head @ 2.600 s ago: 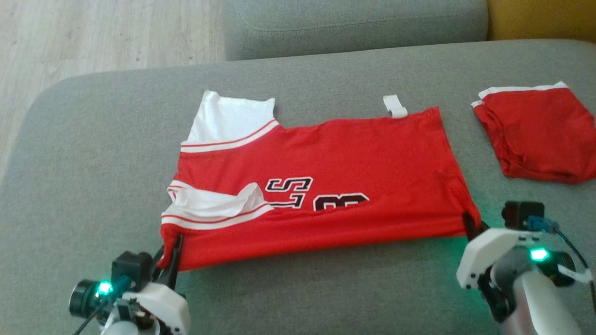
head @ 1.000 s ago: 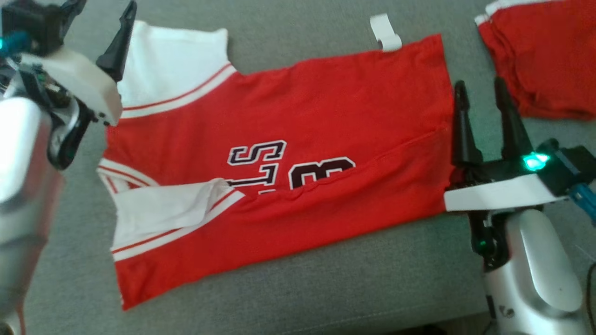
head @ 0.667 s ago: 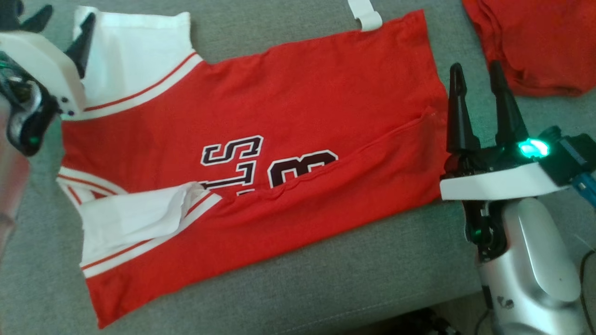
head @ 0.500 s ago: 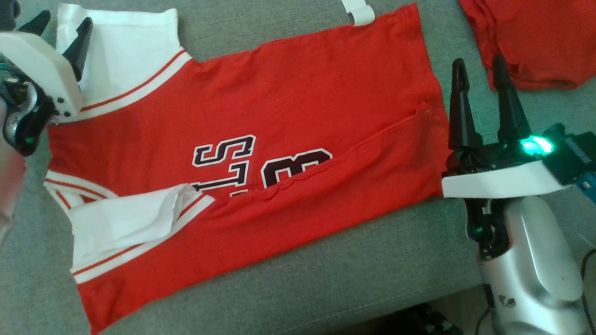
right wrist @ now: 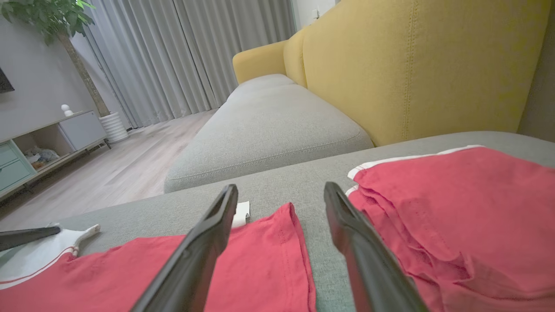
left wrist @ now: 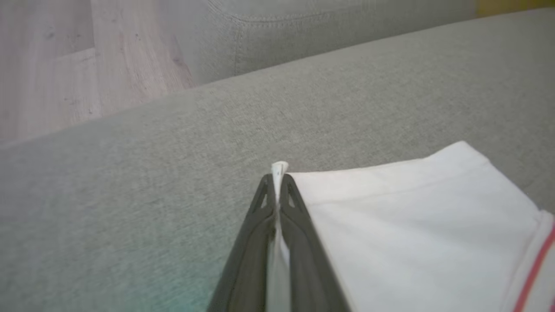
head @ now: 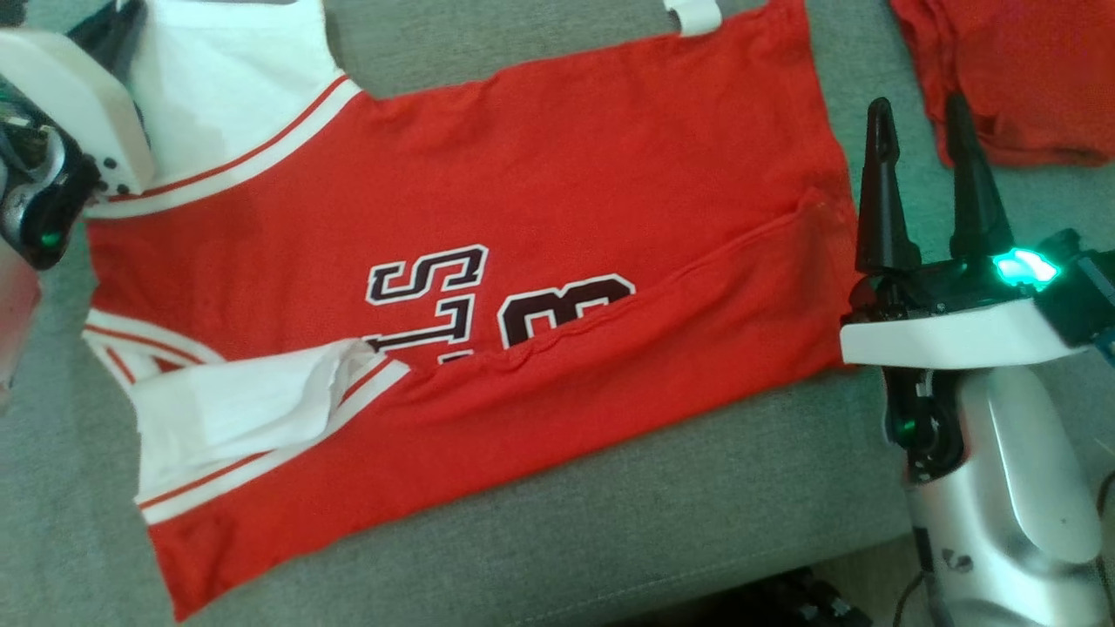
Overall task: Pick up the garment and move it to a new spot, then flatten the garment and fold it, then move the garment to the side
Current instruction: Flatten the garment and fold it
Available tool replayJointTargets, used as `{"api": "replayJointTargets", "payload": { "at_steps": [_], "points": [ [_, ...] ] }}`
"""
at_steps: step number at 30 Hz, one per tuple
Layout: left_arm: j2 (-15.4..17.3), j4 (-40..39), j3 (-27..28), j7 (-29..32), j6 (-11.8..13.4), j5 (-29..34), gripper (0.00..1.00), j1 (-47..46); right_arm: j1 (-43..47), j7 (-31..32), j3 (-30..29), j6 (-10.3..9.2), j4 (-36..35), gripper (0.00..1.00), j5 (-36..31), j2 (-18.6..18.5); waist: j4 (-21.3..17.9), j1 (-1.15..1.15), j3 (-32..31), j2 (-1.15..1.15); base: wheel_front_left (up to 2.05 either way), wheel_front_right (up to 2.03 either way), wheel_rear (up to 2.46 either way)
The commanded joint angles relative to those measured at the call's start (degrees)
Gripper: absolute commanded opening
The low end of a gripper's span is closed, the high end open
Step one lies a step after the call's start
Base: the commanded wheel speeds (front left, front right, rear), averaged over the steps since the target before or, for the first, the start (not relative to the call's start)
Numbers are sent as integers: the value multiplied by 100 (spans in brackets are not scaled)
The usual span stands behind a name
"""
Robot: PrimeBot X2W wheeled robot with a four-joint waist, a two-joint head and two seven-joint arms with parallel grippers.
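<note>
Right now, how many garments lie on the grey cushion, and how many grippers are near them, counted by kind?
Red-and-white jersey: 1
Folded red garment with white trim: 1
Grippers: 2 (left gripper, jaws shut on the jersey's white sleeve; right gripper, jaws open)
Total: 4

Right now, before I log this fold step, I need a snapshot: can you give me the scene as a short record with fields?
surface: grey sofa cushion
garment: red jersey, spread out, near edge folded over part of the print
left tool: shut on a corner of the white sleeve
right tool: open, by the jersey's hem, gripping nothing
other item: second red garment, lying apart from the jersey, beyond the right tool
</note>
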Motion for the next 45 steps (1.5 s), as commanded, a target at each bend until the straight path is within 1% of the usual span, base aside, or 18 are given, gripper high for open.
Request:
{"api": "replayJointTargets", "payload": {
  "at_steps": [1,5,9,12,15,19,20,21,22,24,26,29,31,34,35,43,44,45],
  "points": [
    [285,-56,180,-133,11,-23,0,-228,-37,-52,67,-5,-170,100,-52,-25,49,0,-41,0,0,0,0],
    [196,-57,155,-907,11,-35,0,-247,-41,-30,-65,-5,-121,100,-191,-25,218,0,-239,0,0,0,0],
    [-66,-90,249,-1585,11,-320,0,-3,13,46,-255,-5,-58,100,-298,-25,470,0,-605,0,0,0,0],
    [-159,-298,95,-1942,11,-294,0,192,-42,275,-421,-5,-33,100,-641,-25,678,0,-846,0,0,0,0],
    [-206,-591,-78,-2156,11,-223,0,368,-219,656,-617,-5,-42,100,-896,-25,910,0,-1027,0,0,0,0],
    [-169,-1067,-252,-2164,28,-145,0,627,-623,1419,-875,-5,197,100,-1185,-25,1150,0,-1123,0,0,0,0],
    [-109,-1392,-302,-2139,91,-124,0,771,-900,1812,-975,-5,456,100,-1443,-25,1239,0,-1110,0,0,0,0],
    [-71,-1561,-319,-2125,136,-116,0,843,-1031,2050,-1023,-5,637,100,-1561,-25,1282,0,-1096,0,0,0,0],
    [-40,-1722,-341,-2108,171,-107,0,908,-1166,2237,-1099,-5,811,100,-1582,-25,1331,0,-1082,0,0,0,0],
    [25,-2050,-396,-2063,247,-68,0,1019,-1422,2572,-1219,-5,1182,100,-1856,-71,1424,0,-1045,0,0,0,0],
    [77,-2350,-442,-2019,352,-15,0,1100,-1641,2793,-1366,-5,1568,100,-2061,-121,1500,0,-1004,0,0,0,0],
    [110,-2748,-479,-1945,492,-3,0,1207,-1887,2959,-1587,-5,2116,100,-2359,-206,1587,0,-962,0,0,0,0],
    [145,-2932,-502,-1899,568,22,0,1246,-1986,2950,-1655,-5,2414,100,-2660,-309,1627,0,-934,0,0,0,0],
    [193,-3116,-528,-1856,665,63,0,1289,-2094,2929,-1771,-5,2845,100,-2840,-297,1650,0,-901,0,0,0,0],
    [193,-3116,-528,-1856,665,63,0,1289,-2094,2929,-1771,-5,2845,100,-2840,-297,1650,0,-901,0,0,0,0],
    [284,-3399,-460,-1773,805,-7,0,1295,-2558,2749,-1508,-5,3901,100,-3167,-405,1609,0,-794,0,0,0,0],
    [291,-3414,-464,-1756,814,-3,0,1289,-2633,2727,-1454,-5,4023,81,-3196,-420,1601,0,-786,0,0,0,0],
    [295,-3427,-468,-1737,824,-2,0,1279,-2714,2693,-1385,-5,4138,16,-3210,-434,1592,0,-779,0,0,0,0]
  ]
}}
